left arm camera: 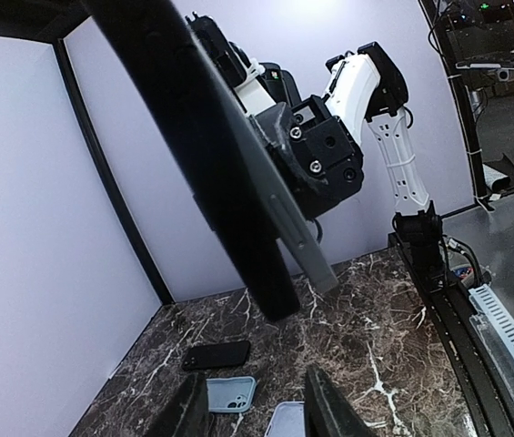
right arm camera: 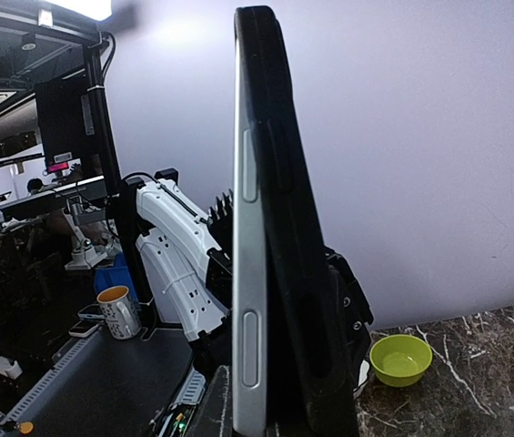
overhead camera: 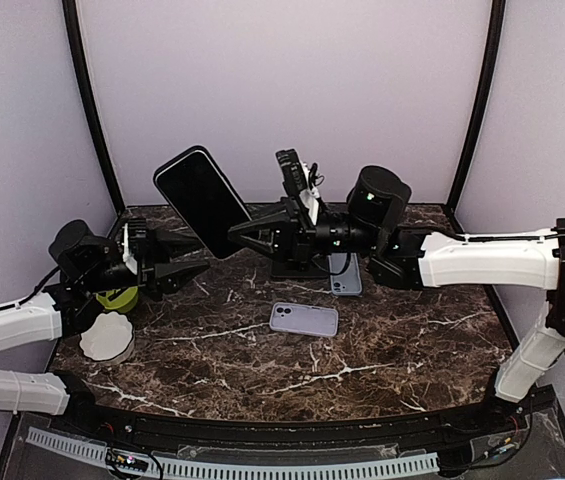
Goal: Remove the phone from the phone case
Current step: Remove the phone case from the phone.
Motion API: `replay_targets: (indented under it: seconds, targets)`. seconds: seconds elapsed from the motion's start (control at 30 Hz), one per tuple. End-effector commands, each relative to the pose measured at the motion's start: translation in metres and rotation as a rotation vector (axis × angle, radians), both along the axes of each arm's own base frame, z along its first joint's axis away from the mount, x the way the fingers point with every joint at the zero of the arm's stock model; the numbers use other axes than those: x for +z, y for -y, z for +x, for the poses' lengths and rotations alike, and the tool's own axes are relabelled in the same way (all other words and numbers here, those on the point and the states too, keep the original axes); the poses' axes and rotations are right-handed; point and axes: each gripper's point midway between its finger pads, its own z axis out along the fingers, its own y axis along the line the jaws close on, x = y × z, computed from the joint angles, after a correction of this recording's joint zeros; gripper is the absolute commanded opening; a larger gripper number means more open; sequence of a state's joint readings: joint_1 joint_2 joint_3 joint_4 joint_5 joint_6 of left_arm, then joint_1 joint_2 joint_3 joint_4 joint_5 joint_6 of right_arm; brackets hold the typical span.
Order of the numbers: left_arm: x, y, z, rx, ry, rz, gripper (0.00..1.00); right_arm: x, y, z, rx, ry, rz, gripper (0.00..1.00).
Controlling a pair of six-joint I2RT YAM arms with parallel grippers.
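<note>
**Phone aloft in my right pincer**

The phone point(right arm camera: 249, 228) fills my right wrist view edge-on. It shows a silver side with two long buttons, and a black case point(right arm camera: 307, 273) lies pressed along its back. I cannot tell whether the phone sits fully in that case. Its lower end is cut off by the bottom of the frame, and my own fingers are hard to make out there.

From above, my right pincer point(overhead camera: 234, 238) is clenched on the phone's lower end. It holds the phone tilted in the air, well above the table point(overhead camera: 392, 370), with the dark screen facing the top camera. My left pincer point(overhead camera: 184, 256) hangs just beside that lower end, released, fingers spread with nothing between them. Whether a fingertip touches the phone I cannot tell. In the left wrist view the phone's upper end runs out of the frame.

Below, a lilac case point(overhead camera: 304, 319) lies flat mid-table, and a bluish case point(overhead camera: 345, 272) is half hidden under my right arm. A green bowl point(overhead camera: 117, 298) and a white ridged object point(overhead camera: 107, 337) sit near the left edge. Bare marble lies between the lilac case and the near edge, and the back wall stands behind the phone.
</note>
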State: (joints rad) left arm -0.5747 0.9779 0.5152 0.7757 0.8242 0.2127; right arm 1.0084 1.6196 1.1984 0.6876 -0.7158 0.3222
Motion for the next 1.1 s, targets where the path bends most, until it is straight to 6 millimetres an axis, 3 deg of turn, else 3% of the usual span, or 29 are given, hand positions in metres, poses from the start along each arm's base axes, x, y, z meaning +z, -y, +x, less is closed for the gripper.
replay_targets:
  seconds: [0.0, 0.77, 1.07]
  targets:
    - [0.011, 0.001, -0.003, -0.021, -0.003, -0.034, 0.38, 0.032, 0.001, -0.003, -0.023, 0.086, 0.097, 0.00]
    - [0.011, 0.004, -0.005, -0.045, -0.036, -0.043, 0.39, 0.014, -0.012, -0.008, -0.028, 0.101, 0.049, 0.00]
    - [0.010, 0.004, -0.001, -0.029, -0.046, -0.041, 0.28, 0.009, -0.015, -0.015, 0.002, 0.106, 0.033, 0.00]
